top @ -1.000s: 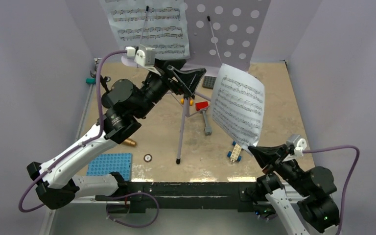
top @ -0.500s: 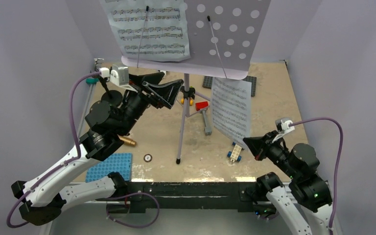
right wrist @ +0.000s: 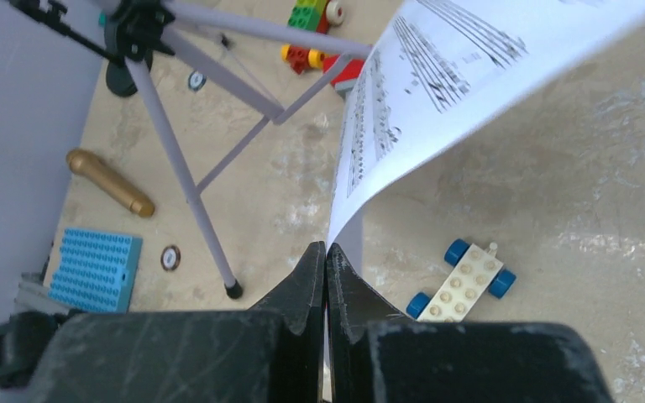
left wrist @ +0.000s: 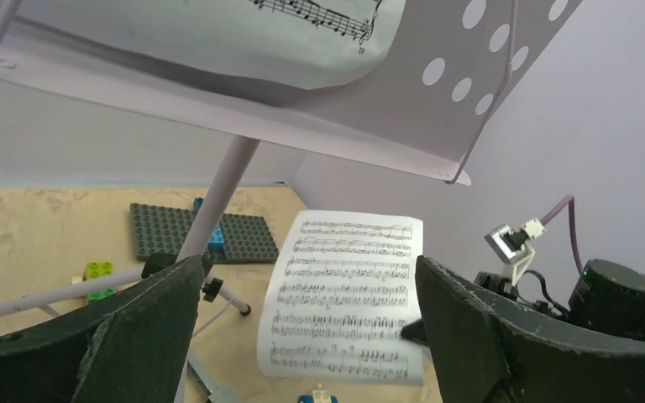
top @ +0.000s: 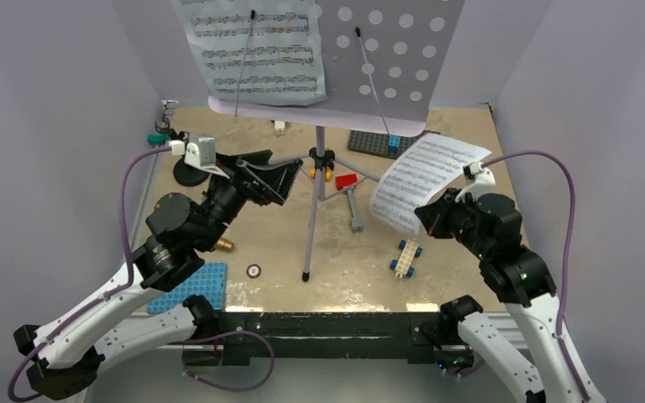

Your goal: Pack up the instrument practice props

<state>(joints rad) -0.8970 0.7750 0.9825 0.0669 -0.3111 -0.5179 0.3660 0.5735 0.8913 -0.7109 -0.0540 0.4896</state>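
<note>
The tall lavender music stand [top: 315, 210] stands mid-table, its perforated desk [top: 386, 67] holding one white sheet-music page [top: 256, 46]. My right gripper [top: 424, 220] is shut on the corner of a second sheet-music page [top: 420, 180] and holds it in the air right of the stand; its shut tips [right wrist: 326, 252] pinch the page [right wrist: 470, 75]. My left gripper [top: 273, 172] is open and empty, left of the stand's pole, facing the held page [left wrist: 344, 302]. The gold microphone [right wrist: 109, 182] lies on the table at the left. The black round-based mic stand [top: 189, 172] stands at the far left.
A red-headed toy hammer [top: 351, 197] lies by the stand's legs. A white wheeled brick [top: 405, 258] lies below the held page. A blue baseplate [top: 189, 281] sits at the near left, a dark grey baseplate [top: 382, 143] at the back. Lavender walls enclose three sides.
My right gripper has come down a little and moved farther back with the page, which is still curved. My left arm has drawn back and lower, away from the stand's desk.
</note>
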